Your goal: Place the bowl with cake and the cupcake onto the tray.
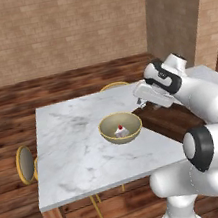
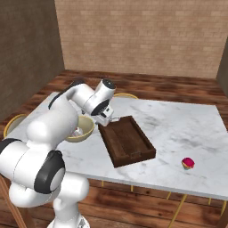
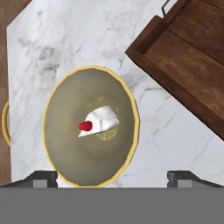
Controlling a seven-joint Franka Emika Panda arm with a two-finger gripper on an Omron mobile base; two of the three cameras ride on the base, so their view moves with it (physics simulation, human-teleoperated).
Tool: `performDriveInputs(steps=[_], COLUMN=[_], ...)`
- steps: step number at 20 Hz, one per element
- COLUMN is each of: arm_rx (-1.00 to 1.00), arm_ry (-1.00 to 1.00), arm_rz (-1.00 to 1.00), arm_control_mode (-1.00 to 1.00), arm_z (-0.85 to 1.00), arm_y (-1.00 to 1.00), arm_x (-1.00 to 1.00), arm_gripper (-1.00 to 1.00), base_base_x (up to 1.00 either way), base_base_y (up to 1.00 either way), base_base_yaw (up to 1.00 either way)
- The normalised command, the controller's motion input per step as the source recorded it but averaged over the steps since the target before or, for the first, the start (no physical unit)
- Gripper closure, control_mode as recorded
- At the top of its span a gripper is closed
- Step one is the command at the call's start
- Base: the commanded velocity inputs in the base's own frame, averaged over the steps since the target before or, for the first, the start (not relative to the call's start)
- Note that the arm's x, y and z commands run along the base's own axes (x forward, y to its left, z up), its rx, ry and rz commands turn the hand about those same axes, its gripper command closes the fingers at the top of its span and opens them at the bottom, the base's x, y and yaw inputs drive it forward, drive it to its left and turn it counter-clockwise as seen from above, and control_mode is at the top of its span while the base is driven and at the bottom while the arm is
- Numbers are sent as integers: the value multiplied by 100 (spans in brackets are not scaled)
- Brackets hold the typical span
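The bowl with cake is a wide tan-yellow bowl on the marble table, holding a white slice with a red dot. In the hand view the bowl lies just beyond my fingertips. My gripper hovers open and empty above the table, between the bowl and the tray. The dark brown wooden tray sits right of the bowl, and its corner shows in the hand view. The small cupcake stands far right, near the table's front edge. My arm partly hides the bowl in the right base view.
The white marble table ends at a front edge close to the base. Yellow stools stand at its far side and its left side. Bare marble stretches between the tray and the cupcake.
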Motion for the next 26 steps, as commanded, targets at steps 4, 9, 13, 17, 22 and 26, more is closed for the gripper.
performDriveInputs(steps=[4,9,13,17,22,26], arm_rx=[0,0,0,0,0,0], arm_ry=[0,0,0,0,0,0], arm_rz=[0,0,0,0,0,0], arm_control_mode=[-100,-100,-100,-100,-100,-100], arm_z=[-24,-21,-12,-14,-15,-23], arm_y=[0,0,0,0,0,0], arm_x=[0,0,0,0,0,3], arm_gripper=[-100,-100,-100,-100,-100,-100], base_base_x=[0,0,0,0,0,0], base_base_y=[0,0,0,0,0,0], base_base_yaw=[0,0,0,0,0,0])
